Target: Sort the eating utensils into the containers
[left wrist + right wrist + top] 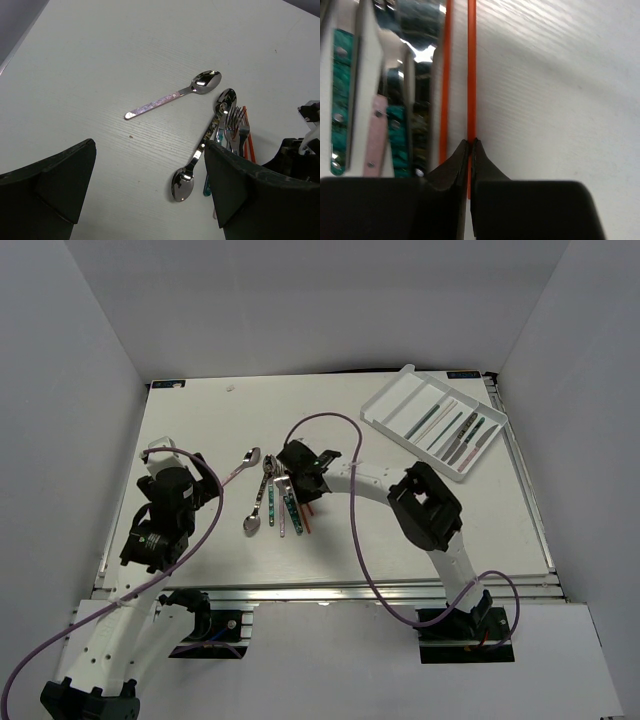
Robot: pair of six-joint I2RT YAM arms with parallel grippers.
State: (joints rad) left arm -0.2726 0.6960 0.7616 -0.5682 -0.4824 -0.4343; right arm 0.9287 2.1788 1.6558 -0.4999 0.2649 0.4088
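My right gripper (pixel 471 144) is shut on one thin orange chopstick (pixel 471 75) lying on the table; a second orange chopstick (pixel 445 75) lies parallel just left of it. From above, the right gripper (pixel 304 496) sits at the right side of the utensil pile (pixel 278 502). Teal handles (pixel 341 100) and a pink handle (pixel 376 135) lie further left. A pink-handled spoon (pixel 172 95), a dark-handled spoon (pixel 202 145) and forks (pixel 235 125) show in the left wrist view. My left gripper (pixel 150 185) is open above bare table, left of the pile. The white tray (pixel 385 405) holds several utensils.
The tray stands tilted at the back right corner of the white table (pixel 200 420). Grey walls enclose the table on three sides. The right arm's purple cable (pixel 345 440) loops over the table behind the pile.
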